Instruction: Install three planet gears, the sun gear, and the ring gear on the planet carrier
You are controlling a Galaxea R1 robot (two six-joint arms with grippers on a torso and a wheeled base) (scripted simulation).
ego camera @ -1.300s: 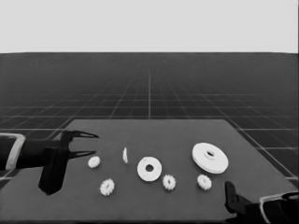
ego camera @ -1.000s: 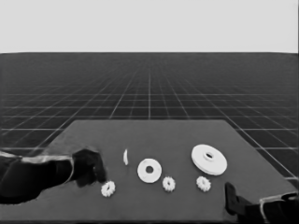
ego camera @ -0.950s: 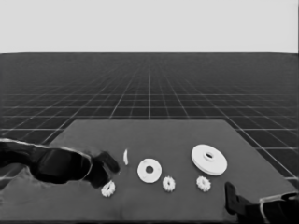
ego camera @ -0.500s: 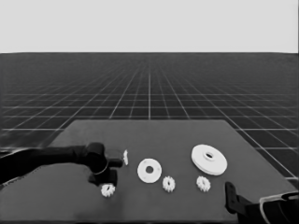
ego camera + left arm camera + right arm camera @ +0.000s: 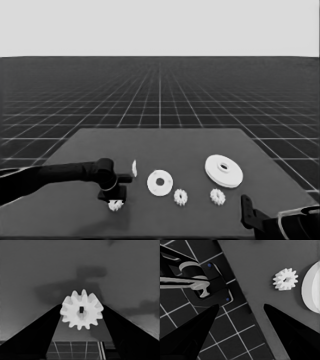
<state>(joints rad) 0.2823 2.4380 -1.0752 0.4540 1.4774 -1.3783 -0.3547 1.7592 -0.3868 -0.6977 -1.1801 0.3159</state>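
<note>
Currently my left gripper (image 5: 115, 199) is at the table's front left, directly over one small gear (image 5: 116, 204). In my left wrist view that gear (image 5: 81, 309) is white, with about a dozen blunt teeth and a small squarish centre hole. It sits between my two fingers (image 5: 40, 335), whose inner edges meet its toothed rim on either side; the jaws stand only as far apart as the gear is wide. Whether the gear is lifted off the table cannot be told.

The table (image 5: 160, 145) is dark, flat and matte, and beyond it a gridded floor runs to the horizon.

From the gear between my fingers, the thin white piece (image 5: 134, 168) stands on edge at 1 o'clock, close to my wrist. The smaller round part (image 5: 160, 183) lies flat at 2 o'clock, apart from my fingers. A second gear (image 5: 180, 197) and a third gear (image 5: 217, 196) lie at 3 o'clock. The larger round part (image 5: 223, 171) is farthest off, at 2 o'clock.

My right gripper (image 5: 240, 315) waits at the lower right corner with its jaws spread wide and nothing between them. Its wrist view shows the third gear (image 5: 285, 279) beside the larger round part's rim (image 5: 311, 290).
</note>
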